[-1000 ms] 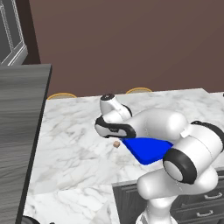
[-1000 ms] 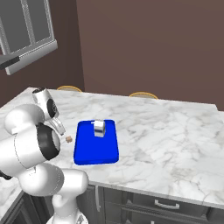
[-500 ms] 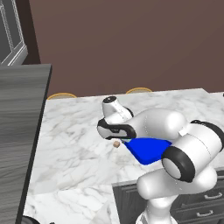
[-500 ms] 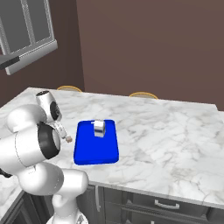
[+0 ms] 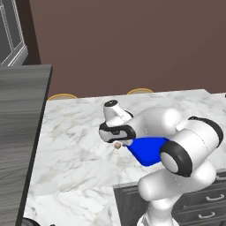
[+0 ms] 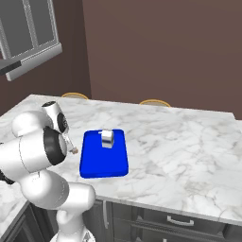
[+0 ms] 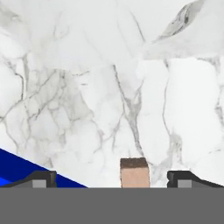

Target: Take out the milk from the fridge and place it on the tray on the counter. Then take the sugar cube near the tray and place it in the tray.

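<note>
Marble counter (image 7: 87,87); fingers (image 7: 43,178) half-cropped, flanking sugar cube (image 7: 134,172).

Both base views overlook the counter (image 6: 189,137); hand view seemingly hovers close.

A plain dark brown wall (image 6: 160,42) fills the twelve o'clock side of the room. At ten o'clock in the right base view hangs a grey glass-fronted cabinet (image 6: 28,33). Two tan rounded chair backs (image 6: 153,102) peek over the far edge. A dark wood-grain panel (image 5: 17,132) stands at nine o'clock in the left base view.
</note>
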Available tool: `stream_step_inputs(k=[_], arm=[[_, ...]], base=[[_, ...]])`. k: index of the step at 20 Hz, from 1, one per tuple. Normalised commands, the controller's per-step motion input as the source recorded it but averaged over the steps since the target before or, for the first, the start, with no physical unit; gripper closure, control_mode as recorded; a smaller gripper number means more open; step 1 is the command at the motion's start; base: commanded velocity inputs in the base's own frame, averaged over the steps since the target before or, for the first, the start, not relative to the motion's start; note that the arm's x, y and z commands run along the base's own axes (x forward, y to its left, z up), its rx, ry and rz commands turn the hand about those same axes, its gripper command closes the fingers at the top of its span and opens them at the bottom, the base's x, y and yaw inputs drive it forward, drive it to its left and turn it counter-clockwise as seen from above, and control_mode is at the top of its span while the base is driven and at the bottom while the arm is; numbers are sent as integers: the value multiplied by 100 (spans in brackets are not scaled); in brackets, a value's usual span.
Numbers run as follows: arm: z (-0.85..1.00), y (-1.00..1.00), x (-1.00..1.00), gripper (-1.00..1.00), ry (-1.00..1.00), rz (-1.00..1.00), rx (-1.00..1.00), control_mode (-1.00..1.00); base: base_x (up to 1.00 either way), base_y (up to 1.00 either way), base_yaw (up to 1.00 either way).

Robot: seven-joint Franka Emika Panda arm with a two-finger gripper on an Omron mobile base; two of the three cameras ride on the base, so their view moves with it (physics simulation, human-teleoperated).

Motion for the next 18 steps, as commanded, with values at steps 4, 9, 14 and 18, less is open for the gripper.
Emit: stream_step_inputs(k=[4, 9, 14, 18], arm=[[-17, 0, 19, -100, -2, 0, 0, -100], [-19, 0, 14, -100, 0, 0, 0, -100], [-23, 0, 10, -100, 0, 0, 0, -100], [-17, 0, 10, -100, 0, 0, 0, -100]], base=[[0, 0, 0], [0, 0, 0], [0, 0, 0], [0, 0, 0]])
